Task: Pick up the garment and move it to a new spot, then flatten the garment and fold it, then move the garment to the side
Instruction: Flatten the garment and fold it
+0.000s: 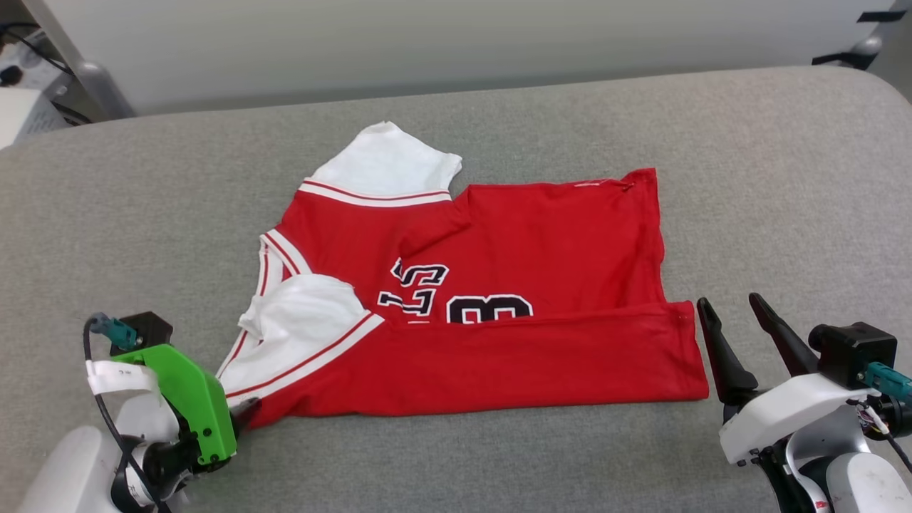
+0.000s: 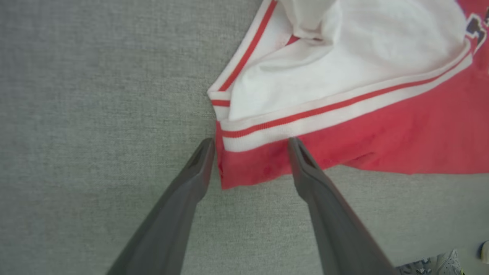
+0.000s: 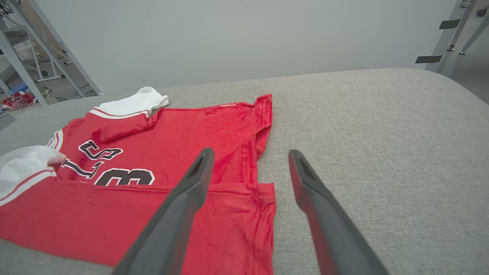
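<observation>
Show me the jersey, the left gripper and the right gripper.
jersey [image 1: 556, 235], head view, on the flat red body.
left gripper [image 2: 250, 140], left wrist view, midway between its open fingertips, at the jersey's corner.
right gripper [image 1: 728, 301], head view, midway between its open fingertips.

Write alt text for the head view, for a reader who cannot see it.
A red basketball jersey with white, stripe-trimmed short sleeves lies on a grey padded fabric surface, its near edge folded up partly over the black lettering. The left gripper is at its near-left corner; the right gripper, fingers apart, is just beyond its near-right corner.
</observation>
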